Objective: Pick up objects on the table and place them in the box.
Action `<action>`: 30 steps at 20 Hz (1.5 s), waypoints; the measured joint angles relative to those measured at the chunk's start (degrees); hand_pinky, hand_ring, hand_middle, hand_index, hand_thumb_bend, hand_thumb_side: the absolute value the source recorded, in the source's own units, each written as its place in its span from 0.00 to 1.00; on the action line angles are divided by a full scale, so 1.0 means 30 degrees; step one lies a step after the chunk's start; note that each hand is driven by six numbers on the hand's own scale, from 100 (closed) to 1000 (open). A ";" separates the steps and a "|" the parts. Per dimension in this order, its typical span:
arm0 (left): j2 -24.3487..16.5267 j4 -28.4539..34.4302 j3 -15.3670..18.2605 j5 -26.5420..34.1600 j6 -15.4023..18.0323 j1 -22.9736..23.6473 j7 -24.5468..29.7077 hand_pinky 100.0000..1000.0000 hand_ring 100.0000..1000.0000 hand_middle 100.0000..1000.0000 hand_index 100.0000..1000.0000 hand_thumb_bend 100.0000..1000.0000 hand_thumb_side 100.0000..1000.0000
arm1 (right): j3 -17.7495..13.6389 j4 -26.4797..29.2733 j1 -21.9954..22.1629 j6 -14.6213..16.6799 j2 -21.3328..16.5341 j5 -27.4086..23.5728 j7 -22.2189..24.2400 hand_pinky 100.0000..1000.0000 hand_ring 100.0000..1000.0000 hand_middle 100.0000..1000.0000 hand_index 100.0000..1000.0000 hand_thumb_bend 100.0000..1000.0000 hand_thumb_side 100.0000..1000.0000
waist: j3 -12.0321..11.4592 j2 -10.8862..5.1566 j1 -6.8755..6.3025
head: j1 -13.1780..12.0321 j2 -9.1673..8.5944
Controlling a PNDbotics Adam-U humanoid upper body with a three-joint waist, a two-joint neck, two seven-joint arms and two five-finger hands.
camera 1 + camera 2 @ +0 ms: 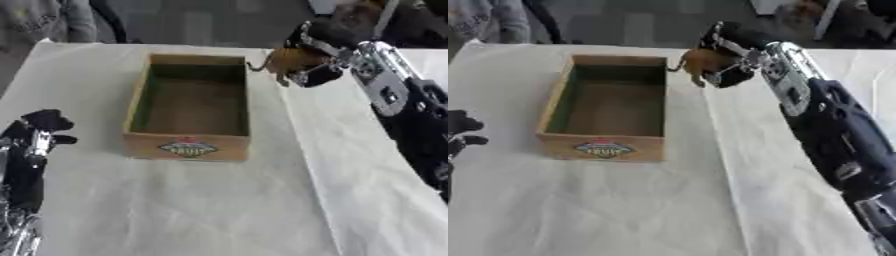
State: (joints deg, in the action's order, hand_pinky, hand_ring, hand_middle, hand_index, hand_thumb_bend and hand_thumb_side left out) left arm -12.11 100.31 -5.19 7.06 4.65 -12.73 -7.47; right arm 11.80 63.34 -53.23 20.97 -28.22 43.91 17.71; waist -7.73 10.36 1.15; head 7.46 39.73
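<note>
Right hand curled round brown toy, just beside box far-right corner; left hand near-left w/ fingers open, holding nothing.

Open box interior unobstructed from above; bare white table all around it.

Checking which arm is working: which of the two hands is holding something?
The right hand, by the box's far right corner, is curled round a small brown toy. The left hand holds nothing, raised above the table at the left edge.
</note>
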 measured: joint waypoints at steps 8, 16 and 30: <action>0.0005 0.0330 -0.0367 0.0065 -0.0048 -0.0623 0.0469 0.52 0.61 0.50 0.63 0.27 0.51 | 0.0198 -0.0946 -0.1298 0.0050 0.1042 0.0017 0.0433 0.26 0.21 0.31 0.44 0.00 0.01 | -0.1949 -0.0034 -0.0005 | 0.1178 -0.0178; 0.0353 0.0727 -0.0703 0.0258 -0.0056 -0.1245 0.0905 0.51 0.61 0.50 0.63 0.27 0.51 | 0.0323 -0.2620 -0.1592 0.0420 0.2726 0.1921 0.0555 0.31 0.27 0.37 0.49 0.00 0.01 | -0.3717 0.0215 -0.0100 | 0.2553 -0.0473; 0.0532 0.0830 -0.0811 0.0323 -0.0079 -0.1481 0.1087 0.51 0.61 0.50 0.63 0.28 0.51 | 0.0285 -0.4526 -0.1233 0.0940 0.3785 0.5321 0.0525 0.61 0.74 0.78 0.86 0.00 0.23 | -0.3589 0.0453 -0.0102 | 0.3022 -0.0536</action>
State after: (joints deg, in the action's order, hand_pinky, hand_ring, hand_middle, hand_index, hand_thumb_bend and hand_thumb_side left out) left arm -10.51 102.80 -7.62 8.03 4.41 -17.18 -4.21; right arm 12.65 49.76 -56.93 23.79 -16.86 59.87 19.28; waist -18.50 11.72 0.85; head 16.52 38.13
